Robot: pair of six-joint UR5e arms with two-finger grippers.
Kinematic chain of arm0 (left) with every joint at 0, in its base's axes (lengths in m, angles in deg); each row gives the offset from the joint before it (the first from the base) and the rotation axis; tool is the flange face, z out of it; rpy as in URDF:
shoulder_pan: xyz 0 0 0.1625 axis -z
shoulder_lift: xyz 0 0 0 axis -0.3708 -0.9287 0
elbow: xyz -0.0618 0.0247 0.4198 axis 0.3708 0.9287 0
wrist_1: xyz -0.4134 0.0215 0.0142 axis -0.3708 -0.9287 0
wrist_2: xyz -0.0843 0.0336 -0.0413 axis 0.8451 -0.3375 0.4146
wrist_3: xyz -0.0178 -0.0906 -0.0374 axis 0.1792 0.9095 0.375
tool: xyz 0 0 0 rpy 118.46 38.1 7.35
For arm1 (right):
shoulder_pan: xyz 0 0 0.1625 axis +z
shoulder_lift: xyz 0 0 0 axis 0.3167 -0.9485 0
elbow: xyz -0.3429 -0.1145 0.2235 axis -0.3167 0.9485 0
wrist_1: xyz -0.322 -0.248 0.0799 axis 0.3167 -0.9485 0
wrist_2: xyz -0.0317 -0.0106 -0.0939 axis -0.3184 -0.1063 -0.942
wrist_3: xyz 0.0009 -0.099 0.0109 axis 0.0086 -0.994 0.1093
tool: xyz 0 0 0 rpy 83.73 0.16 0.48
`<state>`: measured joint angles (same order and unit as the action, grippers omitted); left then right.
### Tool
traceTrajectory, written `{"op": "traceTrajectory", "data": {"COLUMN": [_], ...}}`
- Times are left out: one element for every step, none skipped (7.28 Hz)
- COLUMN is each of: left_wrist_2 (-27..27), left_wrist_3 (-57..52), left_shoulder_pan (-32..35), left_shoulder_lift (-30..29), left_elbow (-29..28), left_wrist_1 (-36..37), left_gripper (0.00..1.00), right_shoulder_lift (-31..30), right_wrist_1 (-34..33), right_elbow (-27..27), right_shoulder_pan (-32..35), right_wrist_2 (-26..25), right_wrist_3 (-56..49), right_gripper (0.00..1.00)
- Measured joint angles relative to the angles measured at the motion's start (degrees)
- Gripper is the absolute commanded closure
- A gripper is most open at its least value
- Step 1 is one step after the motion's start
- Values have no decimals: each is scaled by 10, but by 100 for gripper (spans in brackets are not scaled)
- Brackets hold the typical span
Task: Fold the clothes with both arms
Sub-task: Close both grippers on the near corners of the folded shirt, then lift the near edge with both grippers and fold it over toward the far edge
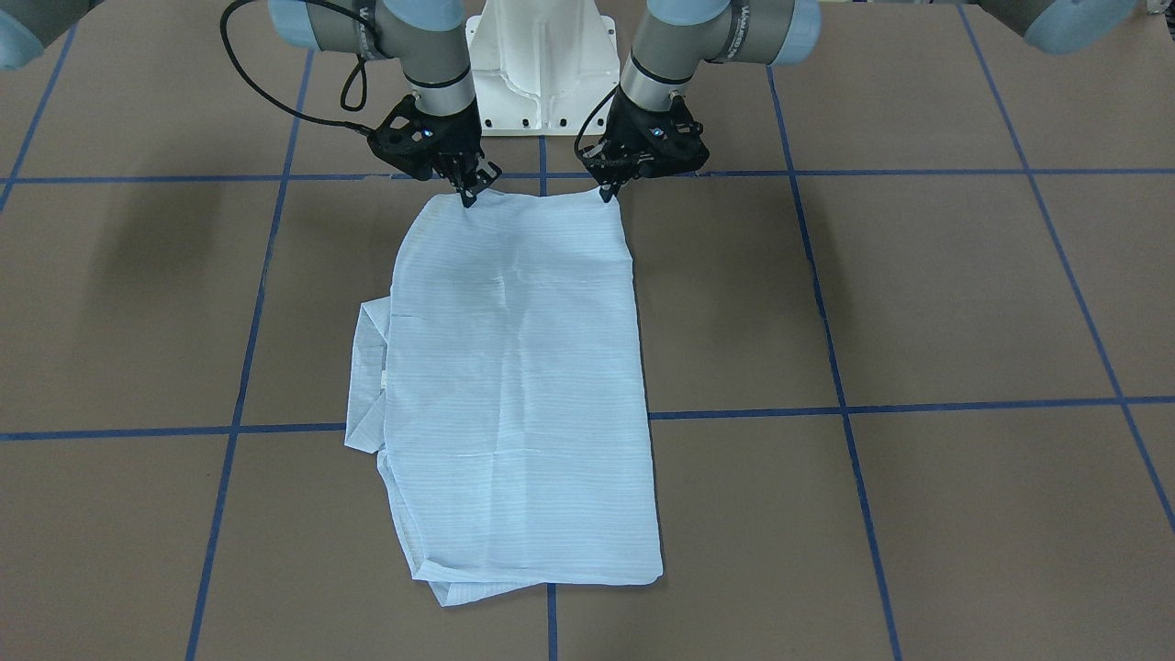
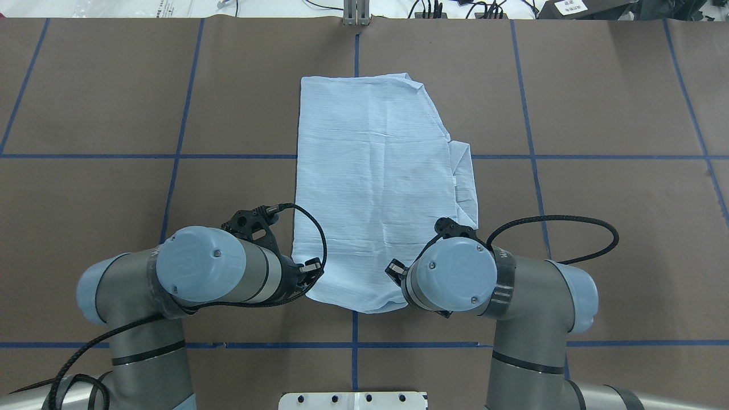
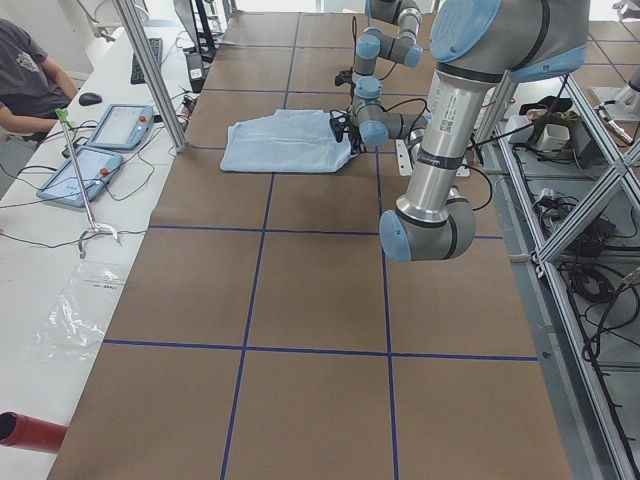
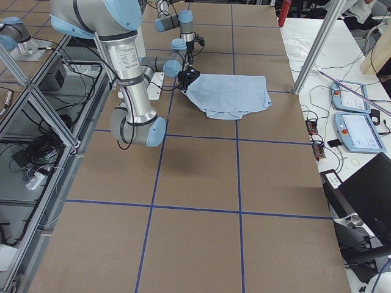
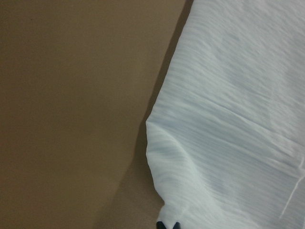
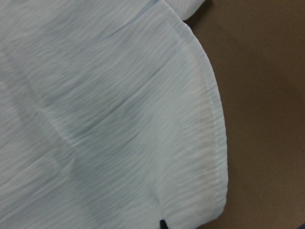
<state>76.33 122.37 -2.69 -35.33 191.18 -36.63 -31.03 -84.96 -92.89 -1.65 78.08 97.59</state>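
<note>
At the shirt's (image 1: pixel 519 367) end corners, I find left pincer (image 1: pixel 608 191) and right pincer (image 1: pixel 473 191) each gripping cloth. Remainder rests on bench (image 1: pixel 918 303).

- Brown table (image 1: pixel 918 294) marked into large squares by blue tape lines (image 1: pixel 918 172).
- Seated person (image 3: pixel 30 75) in a dark grey shirt at a white side bench (image 3: pixel 30 290), beside a computer mouse (image 3: pixel 90 98).
- Grey tablet (image 3: pixel 120 125) and a second tablet (image 3: pixel 85 172) lying on the bench.
- Clear plastic bag (image 3: pixel 85 310) and red tube (image 3: pixel 30 432) further along.
- Black laptop (image 4: pixel 369 189), open.
</note>
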Motion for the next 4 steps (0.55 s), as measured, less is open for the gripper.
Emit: {"op": "traceTrajectory", "data": {"left_wrist_2": [9, 19, 28, 37], "left_wrist_3": [-2, -1, 2, 12], "left_shoulder_pan": [1, 1, 1, -2], "left_shoulder_lift": [1, 2, 1, 1], "left_elbow": [34, 63, 89, 119], "left_wrist_1": [35, 64, 90, 123], "left_gripper": [100, 100, 100, 100], "right_shoulder_lift": [-3, -7, -14, -24], "right_wrist_1": [-2, -2, -2, -2], "right_elbow": [-22, -39, -63, -97], "right_shoulder_pan": [2, 3, 0, -9], "right_wrist_2": [4, 12, 21, 28], "right_wrist_3": [0, -1, -2, -3], "right_gripper": [100, 100, 100, 100]}}
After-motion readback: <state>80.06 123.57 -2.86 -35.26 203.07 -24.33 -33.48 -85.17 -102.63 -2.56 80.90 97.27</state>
